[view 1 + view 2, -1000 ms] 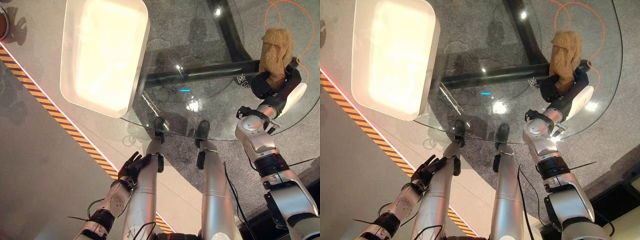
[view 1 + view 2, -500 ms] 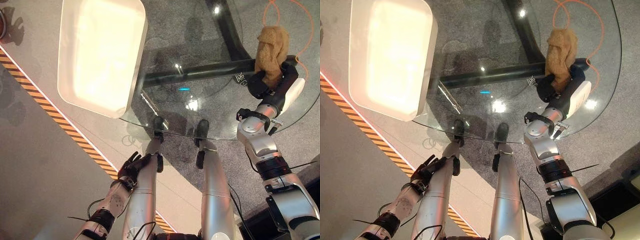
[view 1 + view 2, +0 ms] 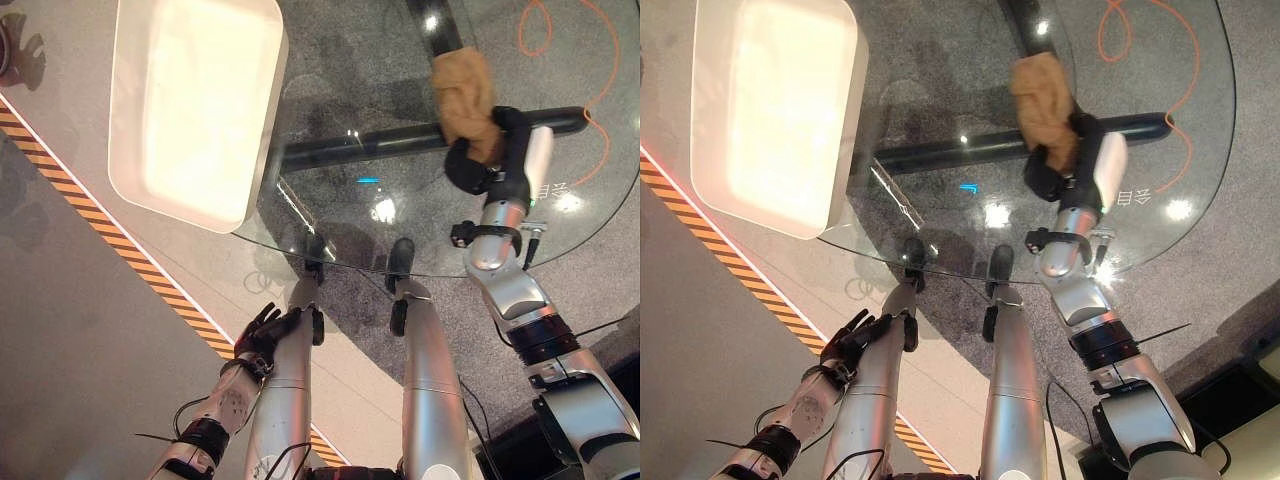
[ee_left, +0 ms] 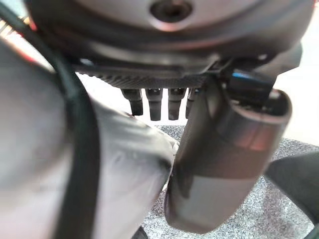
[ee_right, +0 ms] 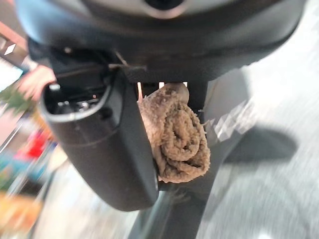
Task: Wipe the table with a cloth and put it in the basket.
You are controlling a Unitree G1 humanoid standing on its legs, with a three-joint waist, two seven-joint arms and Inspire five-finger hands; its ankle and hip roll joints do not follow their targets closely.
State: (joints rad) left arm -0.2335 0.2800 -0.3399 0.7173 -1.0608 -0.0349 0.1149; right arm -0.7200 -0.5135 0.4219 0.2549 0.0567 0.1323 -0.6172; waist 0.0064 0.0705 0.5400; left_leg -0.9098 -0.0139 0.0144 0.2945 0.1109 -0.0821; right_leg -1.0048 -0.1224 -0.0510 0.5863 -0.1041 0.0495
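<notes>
The right hand (image 3: 478,163) grips the tan cloth (image 3: 463,92) on the glass surface (image 3: 400,215), so wiping looks underway (white basket (image 3: 190,105) far left awaits).

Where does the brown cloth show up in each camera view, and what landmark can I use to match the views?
Left eye view: the brown cloth sits upper right of centre, on the glass table, gripped by the right hand.
Right eye view: cloth upper middle, above the same hand.
Right wrist view: bunched cloth at centre, beside the thumb.
Left wrist view: no cloth there.
Shared landmark: the white basket at upper left in both eye views.
</notes>
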